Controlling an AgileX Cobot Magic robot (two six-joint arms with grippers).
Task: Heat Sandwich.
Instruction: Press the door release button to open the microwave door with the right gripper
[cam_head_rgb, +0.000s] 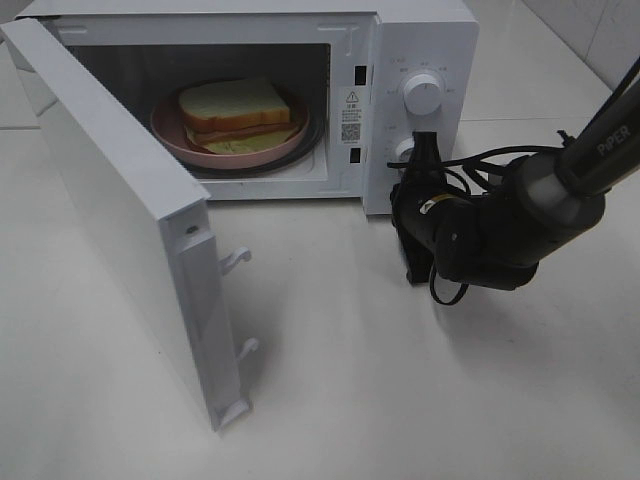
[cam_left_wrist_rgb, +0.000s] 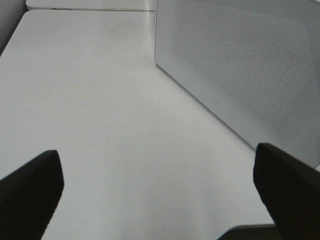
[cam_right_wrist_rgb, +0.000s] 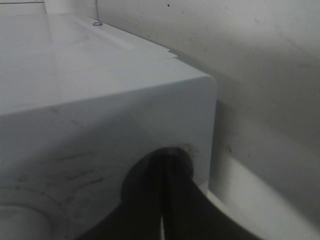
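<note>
Loaded, by the look of it: inside the microwave, upper centre of the high view, the sandwich flat on the plate, with no gripper near it. Not shut, though: door standing wide toward the lower left of the frame, latch hooks exposed. At centre right, right gripper pinched closed, tips against the control panel at the lower knob, beneath the upper knob. Carrying nothing loose there; impossible to tell, even from its wrist view, whether clamped on that knob or merely pressed beside it. Left gripper absent from the high view; in its own camera, spread wide and empty above the table, facing what looks like the door's perforated outer face in the upper right of that frame. Left to do, as a judgement: taking the sandwich out. Somewhere past halfway.
</note>
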